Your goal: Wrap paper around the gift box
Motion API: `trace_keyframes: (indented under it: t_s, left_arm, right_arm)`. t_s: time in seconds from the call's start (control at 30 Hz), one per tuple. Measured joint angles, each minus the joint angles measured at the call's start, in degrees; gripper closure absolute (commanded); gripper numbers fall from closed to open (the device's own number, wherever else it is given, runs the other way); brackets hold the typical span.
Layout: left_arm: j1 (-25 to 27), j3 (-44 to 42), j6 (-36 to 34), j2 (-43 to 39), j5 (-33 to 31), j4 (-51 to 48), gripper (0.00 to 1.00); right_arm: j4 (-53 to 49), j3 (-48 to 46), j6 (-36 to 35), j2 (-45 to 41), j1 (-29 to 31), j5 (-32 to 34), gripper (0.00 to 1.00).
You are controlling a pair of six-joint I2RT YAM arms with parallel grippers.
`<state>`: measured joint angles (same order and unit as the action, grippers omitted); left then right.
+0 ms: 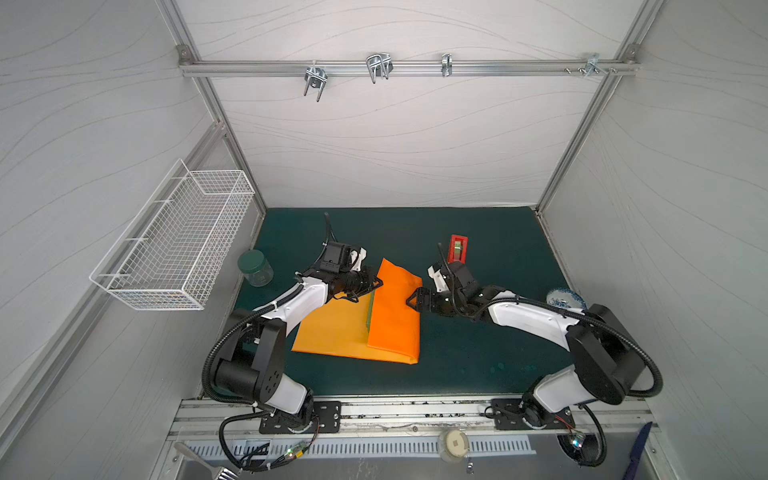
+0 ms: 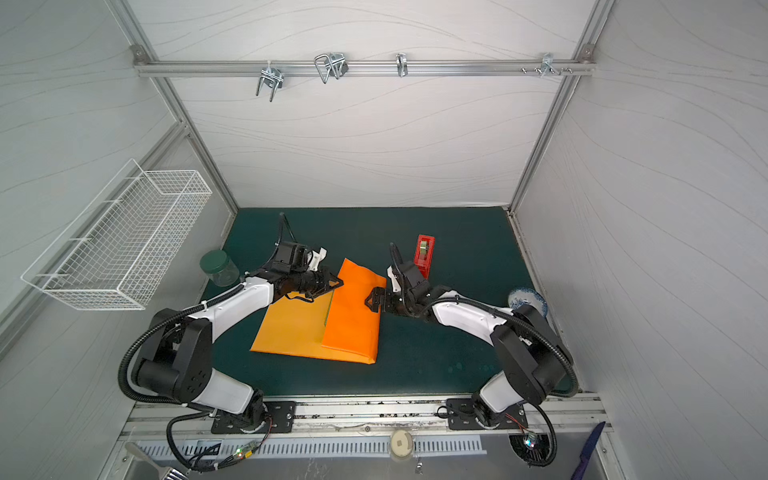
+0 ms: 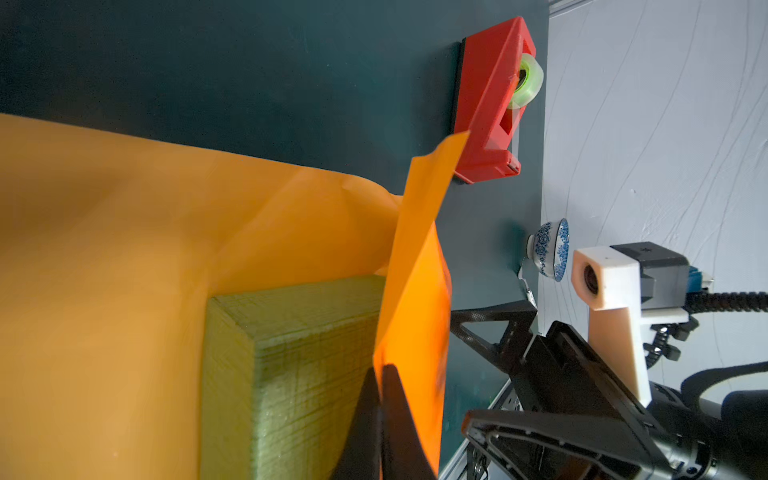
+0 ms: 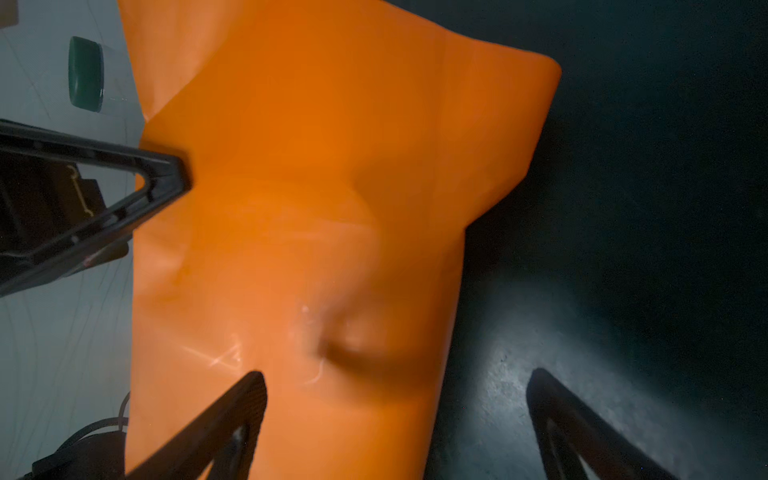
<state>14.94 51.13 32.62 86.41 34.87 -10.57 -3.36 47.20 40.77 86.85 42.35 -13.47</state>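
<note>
Far left, on the side wall: white wire basket (image 1: 166, 249), hung above the tabletop (image 1: 478, 353). Just right of it, down on the dark green surface: clear jar (image 1: 255, 268) with a green lid, upright.

Next along: left gripper (image 1: 376, 286), clenched on the paper (image 1: 395, 316). Pinches the free edge of the folded-over flap near its far end and holds that edge slightly raised. Close up from the left wrist: black fingers (image 3: 395, 419) pressed together with the orange sheet between them.

Mid-tabletop, between the two arms: the paper again, left half flat on the surface, right half folded over from the right. Beneath that fold: the gift box (image 3: 299, 374), only a thin olive strip in both top views, with a corner, top and one side plain in the left wrist view.

Further right, at the fold's right edge: right gripper (image 1: 411, 300), released, jaws spread wide. Straddles the edge, one finger over the orange and one over bare tabletop; contact with the sheet hard to judge.

Behind that arm: red tape dispenser (image 1: 458, 248), upright, apart from the paper. Far right, by the wall: blue-and-white bowl (image 1: 565, 299), partly hidden by the arm.
</note>
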Motion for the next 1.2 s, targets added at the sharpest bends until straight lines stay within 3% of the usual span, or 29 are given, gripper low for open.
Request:
trace_keyframes:
  t_s: [1.2]
  left_arm:
    - [-4.0, -3.4, 0.0, 0.2, 1.4, 3.7, 1.00]
  right_arm:
    - [3.3, 3.5, 0.9, 8.3, 1.7, -2.2, 0.01]
